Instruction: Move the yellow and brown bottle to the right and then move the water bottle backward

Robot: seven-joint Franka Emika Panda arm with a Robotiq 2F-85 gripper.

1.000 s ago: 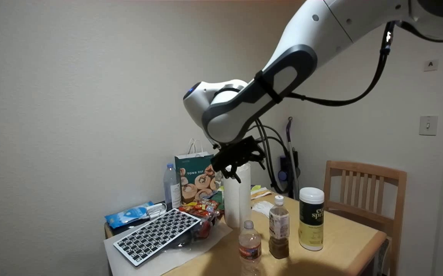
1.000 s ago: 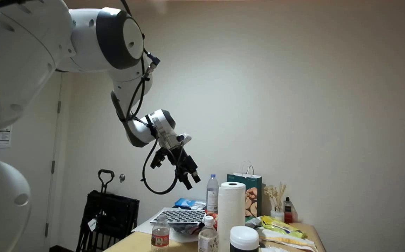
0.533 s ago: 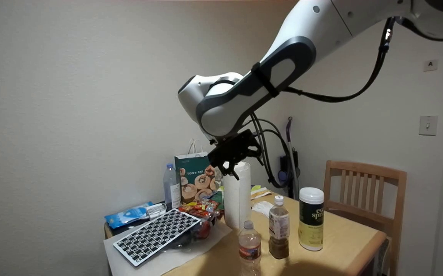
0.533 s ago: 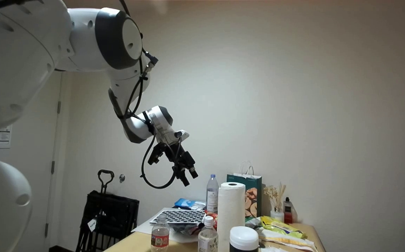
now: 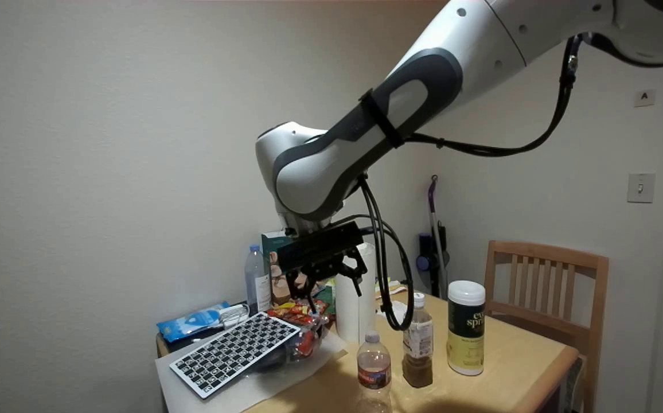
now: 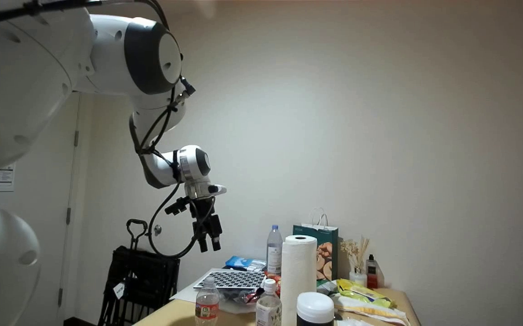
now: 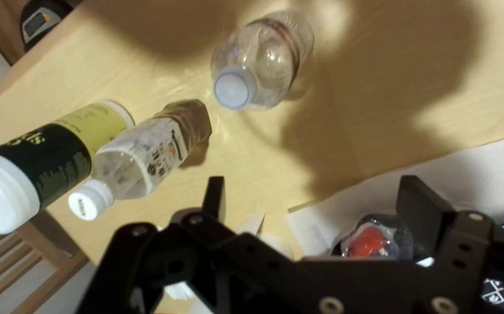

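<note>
In an exterior view, the end effector [image 5: 336, 303] hangs above the desk [image 5: 526, 355] at the end of the bent white arm [image 5: 331, 166], its fingers spread and pointing down; the paper towel roll [image 5: 347, 321] stands behind it. The yellow and brown bottle [image 5: 466, 332] stands upright on the desk, white-lidded, dark above and yellow below. Just beside it is a slim bottle [image 5: 417, 344] with brown liquid in it, and next to that the water bottle [image 5: 374, 367], upright and cut by the lower edge of the picture. A checkered board [image 5: 234, 353] lies tilted beside red packets [image 5: 297, 314], and a wooden chair [image 5: 552, 281] stands by the desk.

In an exterior view, a folded black object [image 6: 148, 276] with a handle stands at picture left. The water bottle, the slim bottle and the yellow and brown bottle run from left to right across the picture, their lower parts out of frame; of the last, only the white lid and a strip of dark body show. The end effector hangs clear of all three. A green bag [image 6: 324, 253] and dried stems [image 6: 356, 253] in a white jar [image 6: 358, 277] sit farther back.

In the wrist view, the fingers stand wide apart, desk and white paper [image 7: 352, 203] showing between them. The water bottle is well beyond the tips, cap toward the camera; the slim bottle partly overlaps the yellow and brown bottle at picture left.
</note>
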